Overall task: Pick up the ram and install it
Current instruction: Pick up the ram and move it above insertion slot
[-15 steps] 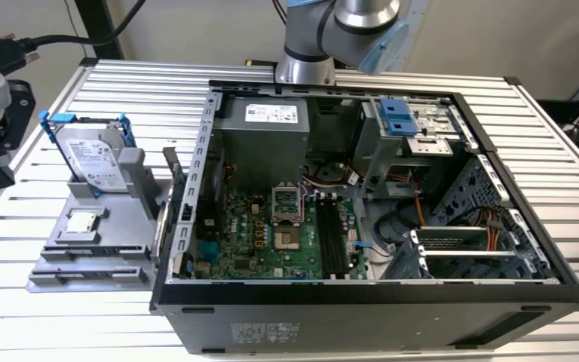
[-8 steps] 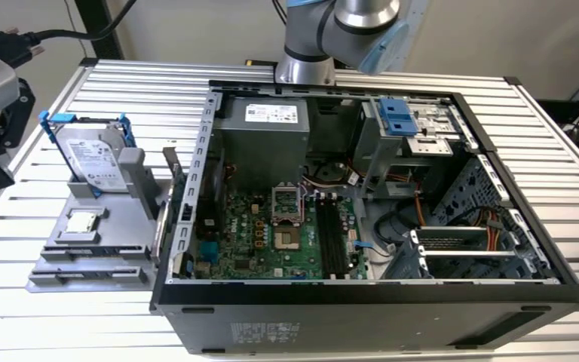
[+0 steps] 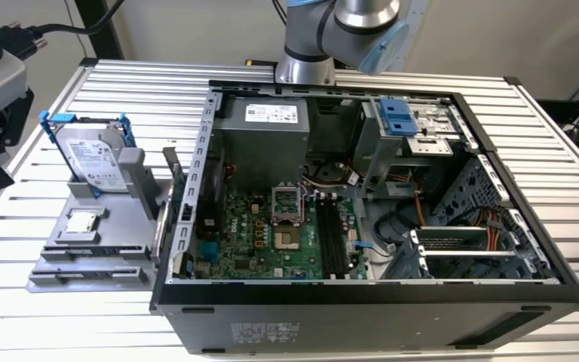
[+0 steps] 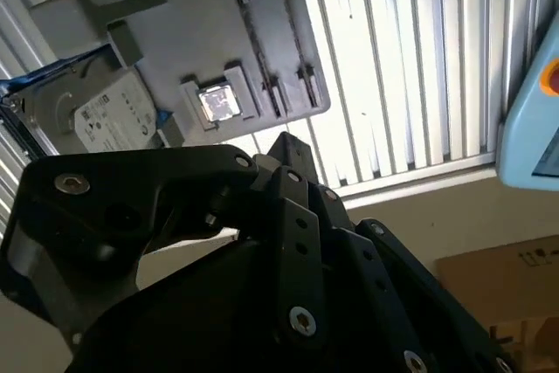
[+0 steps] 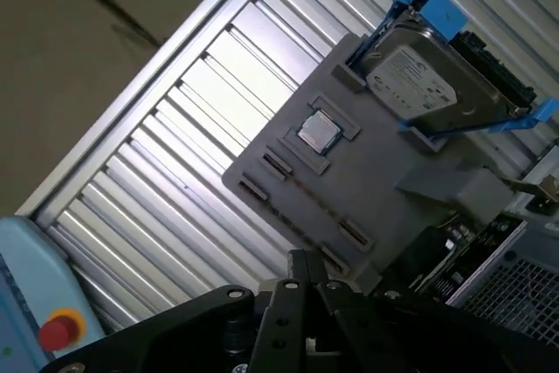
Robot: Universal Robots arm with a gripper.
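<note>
In both wrist views the black gripper (image 5: 303, 261) (image 4: 284, 142) covers one edge of the grey parts tray (image 5: 367, 189). The silver boxy hard drive with blue bracket (image 4: 105, 115), standing on the tray, is cut by the second wrist view's edge and half hidden behind the gripper. In the exterior view the gripper, beside the tray, is cut by the picture's edge — so is the grey and blue robot arm (image 3: 340, 30), far beyond the tray. The black memory slots (image 3: 332, 237), in the black computer case (image 3: 370, 298) next to the tray, are bare.
</note>
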